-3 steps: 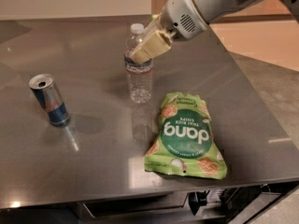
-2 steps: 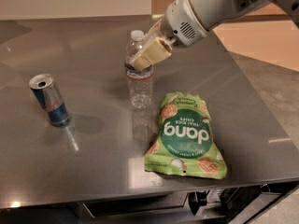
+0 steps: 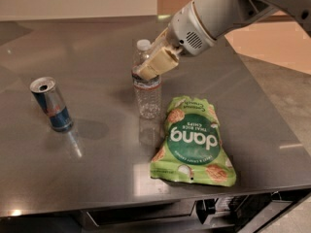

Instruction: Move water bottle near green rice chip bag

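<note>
The water bottle (image 3: 147, 93), clear and ribbed with a white cap and a dark label band, stands upright on the grey metal table (image 3: 97, 47). My gripper (image 3: 154, 64) comes in from the upper right and its cream fingers (image 3: 159, 61) are opening around the bottle's upper part, just below the cap. The green rice chip bag (image 3: 193, 139), light green with a dark green "dang" circle, lies flat just right of and in front of the bottle. Its top corner is close to the bottle's base.
A blue-and-silver drink can (image 3: 51, 105) stands at the left of the table. The table's front edge (image 3: 146, 205) runs just below the bag, and its right edge (image 3: 272, 106) is near the bag.
My gripper and the water bottle have moved a little down toward the table top, closer to the bag. The can and the bag have not moved.
</note>
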Robot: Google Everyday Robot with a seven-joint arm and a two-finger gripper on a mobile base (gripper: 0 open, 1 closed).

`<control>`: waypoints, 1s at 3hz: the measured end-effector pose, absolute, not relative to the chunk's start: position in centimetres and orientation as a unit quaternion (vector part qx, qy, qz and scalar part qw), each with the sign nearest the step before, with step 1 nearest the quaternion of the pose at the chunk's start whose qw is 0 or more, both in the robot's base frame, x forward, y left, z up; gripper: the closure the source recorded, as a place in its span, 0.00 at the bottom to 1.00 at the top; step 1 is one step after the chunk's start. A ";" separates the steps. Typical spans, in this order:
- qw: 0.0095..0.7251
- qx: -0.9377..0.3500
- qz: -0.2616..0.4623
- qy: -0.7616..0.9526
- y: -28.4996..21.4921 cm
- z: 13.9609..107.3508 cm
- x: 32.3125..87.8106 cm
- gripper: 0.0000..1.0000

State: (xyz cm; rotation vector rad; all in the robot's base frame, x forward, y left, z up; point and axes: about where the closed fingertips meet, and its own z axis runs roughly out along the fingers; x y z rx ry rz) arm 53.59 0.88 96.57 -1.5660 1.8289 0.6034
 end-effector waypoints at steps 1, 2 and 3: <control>0.324 -0.590 0.229 0.704 0.5 96.1 53.5 0.59; 0.326 -0.579 0.231 0.711 0.0 95.8 53.5 0.35; 0.326 -0.580 0.231 0.710 0.1 95.8 53.4 0.13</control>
